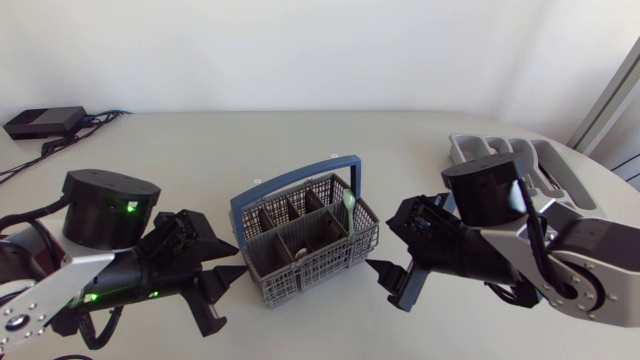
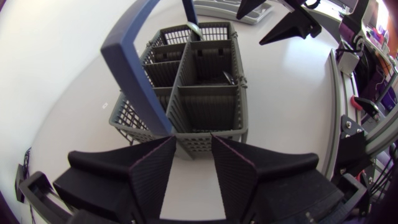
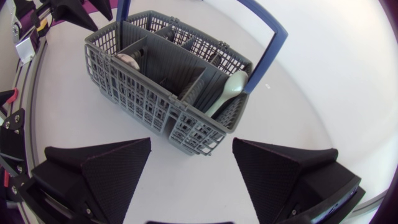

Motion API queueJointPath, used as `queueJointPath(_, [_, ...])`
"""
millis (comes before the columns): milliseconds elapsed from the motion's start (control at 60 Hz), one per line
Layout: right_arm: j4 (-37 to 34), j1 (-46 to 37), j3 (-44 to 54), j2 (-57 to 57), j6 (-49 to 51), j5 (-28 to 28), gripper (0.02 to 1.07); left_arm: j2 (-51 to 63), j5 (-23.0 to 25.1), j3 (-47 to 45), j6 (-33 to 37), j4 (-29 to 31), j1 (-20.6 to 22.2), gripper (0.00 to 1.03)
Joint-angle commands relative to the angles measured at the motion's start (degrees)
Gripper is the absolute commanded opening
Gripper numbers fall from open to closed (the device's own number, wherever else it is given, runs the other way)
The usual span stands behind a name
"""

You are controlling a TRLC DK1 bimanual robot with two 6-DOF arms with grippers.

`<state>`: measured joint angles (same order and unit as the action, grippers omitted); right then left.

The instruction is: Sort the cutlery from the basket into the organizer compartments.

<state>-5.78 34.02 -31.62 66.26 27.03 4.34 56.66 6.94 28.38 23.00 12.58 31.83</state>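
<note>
one green spoon (image 1: 349,206) in basket (image 1: 312,268)

A: What sits ahead of the left gripper (image 2: 193,155)?
B: The basket (image 2: 208,109), just past its parted fingers.
A: And beyond the basket?
B: The right gripper (image 2: 250,28), fingers apart. A spoon (image 2: 194,28) stands in the basket's far corner.

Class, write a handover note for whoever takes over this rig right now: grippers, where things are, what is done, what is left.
Left gripper: open, empty, beside the basket.
Right gripper: open, empty, at the basket's other side.
Pale spoon and a metal piece are in the basket.
Organizer past the right gripper, partly hidden; some cutlery already in it.
Done: some of the sorting. Left: the rest of the sorting.
</note>
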Motion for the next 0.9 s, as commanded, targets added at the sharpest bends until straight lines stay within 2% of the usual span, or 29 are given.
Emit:
queueJointPath(0, [0.60, 1.14, -1.61, 2.03, -1.19, -0.74, 0.97, 2.84, -0.79, -0.70, 1.96, -4.05, -2.13, 0.41])
queueJointPath(183, [0.51, 1.84, -2.57, 2.38, -1.63, -1.44, 0.97, 10.04, -0.70, 1.06, 4.07, -12.75, -5.99, 0.41])
queueJointPath(350, [-0.46, 1.84, -5.03, 2.47, -2.33, -1.44, 0.97, 16.20, 0.53, 4.23, 4.77, -17.50, -9.07, 0.41])
queueJointPath(517, [-3.54, 3.42, -10.57, 4.32, -4.61, -1.09, 0.97, 19.71, 2.38, 6.42, 5.74, -20.05, -11.00, 0.41])
queueJointPath(717, [-10.65, 3.33, -23.14, 13.98, -9.18, 2.43, 0.96, 21.56, 5.72, 6.51, 6.00, -22.86, -13.90, 0.41])
queueJointPath(883, [-11.18, 4.65, -27.71, 20.05, -11.65, 2.78, 0.96, 21.29, 7.65, 4.84, 6.00, -24.71, -14.52, 0.41])
